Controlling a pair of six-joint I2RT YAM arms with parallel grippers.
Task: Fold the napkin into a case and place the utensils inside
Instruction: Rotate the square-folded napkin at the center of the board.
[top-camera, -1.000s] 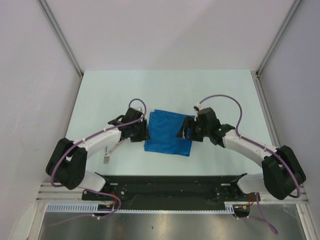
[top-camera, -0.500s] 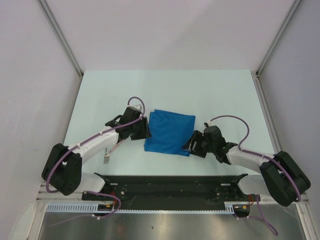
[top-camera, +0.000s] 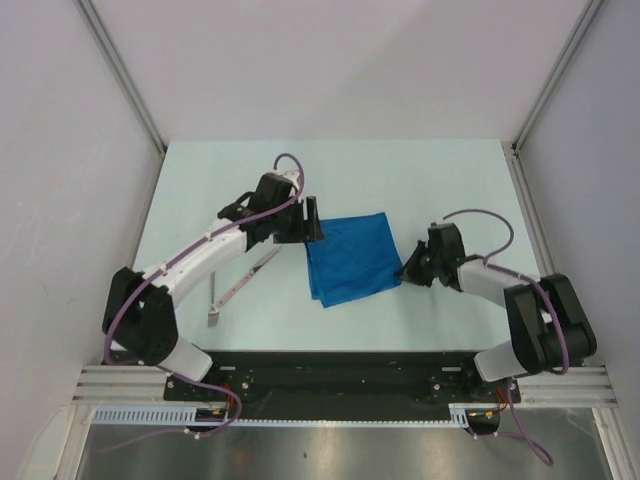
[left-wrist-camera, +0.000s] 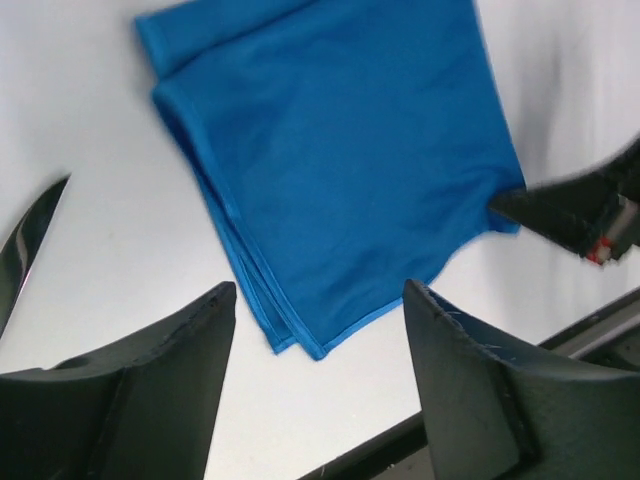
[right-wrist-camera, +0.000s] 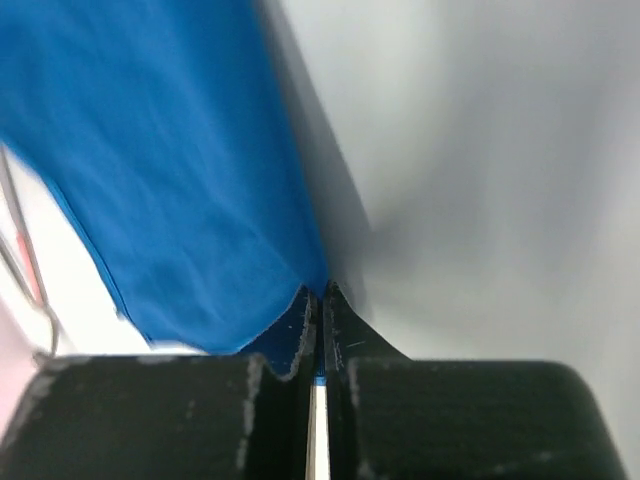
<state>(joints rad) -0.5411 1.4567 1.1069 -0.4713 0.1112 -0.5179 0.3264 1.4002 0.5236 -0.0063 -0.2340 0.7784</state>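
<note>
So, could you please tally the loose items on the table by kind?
blue cloth napkin: 1
metal utensils: 2 visible, partly under the left arm
Total: 3

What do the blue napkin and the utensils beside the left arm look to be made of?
Napkin: thin fabric, matte royal blue. It shows a stitched hem, soft creases and folded layers at its edge. Utensils: probably metal with a silver-grey sheen. They are slim and straight, but too small here to be sure.
</note>
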